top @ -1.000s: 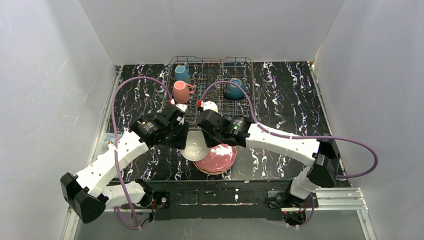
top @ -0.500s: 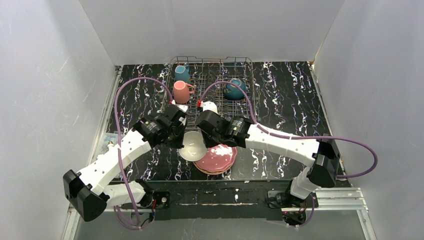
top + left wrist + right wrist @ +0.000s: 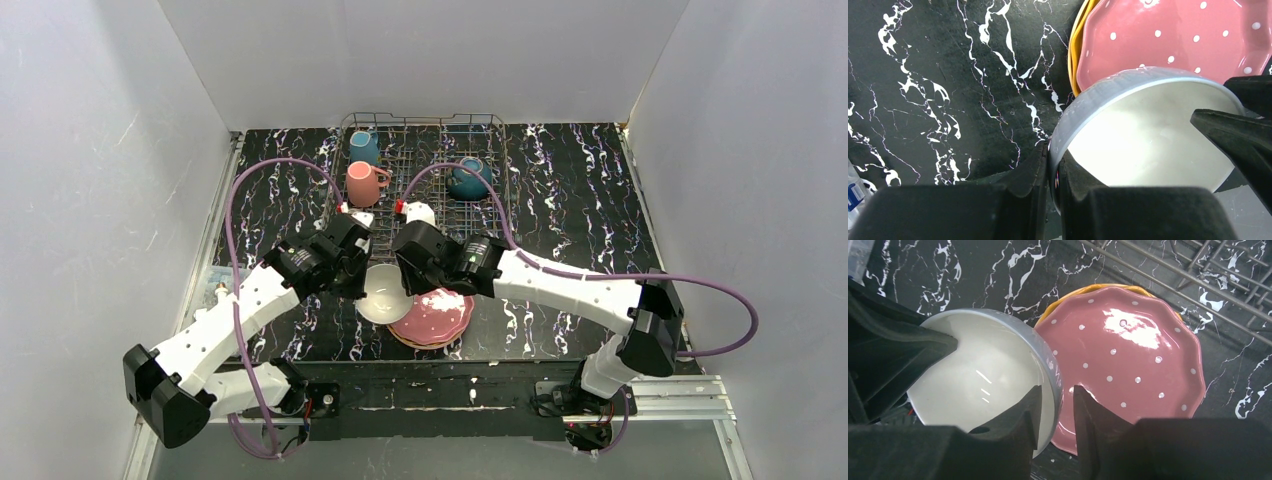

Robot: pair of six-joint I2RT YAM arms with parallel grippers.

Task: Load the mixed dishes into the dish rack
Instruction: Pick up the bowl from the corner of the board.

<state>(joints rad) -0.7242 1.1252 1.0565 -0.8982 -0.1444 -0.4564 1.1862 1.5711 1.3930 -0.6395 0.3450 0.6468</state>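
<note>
A white bowl (image 3: 384, 293) hangs tilted above the table's near middle, between my two grippers. My left gripper (image 3: 361, 284) is shut on its rim (image 3: 1054, 150), one finger inside and one outside. The right gripper (image 3: 1057, 390) stands open astride the opposite rim, with a gap showing at its outer finger. A scalloped pink dotted plate (image 3: 1128, 355) lies just right of the bowl (image 3: 978, 375) on an orange plate (image 3: 1098, 288). The dish rack (image 3: 420, 118) stands behind, holding a pink mug (image 3: 362, 184), a teal mug (image 3: 364, 147) and a dark-blue piece (image 3: 468, 180).
The rack's wires (image 3: 1168, 275) run close beyond the plates. A clear plastic item (image 3: 218, 290) lies at the table's left edge. White walls close in the table on three sides.
My left gripper has shut on the bowl's rim. The right gripper has just opened off the other side. The bowl has stayed in about the same place.
</note>
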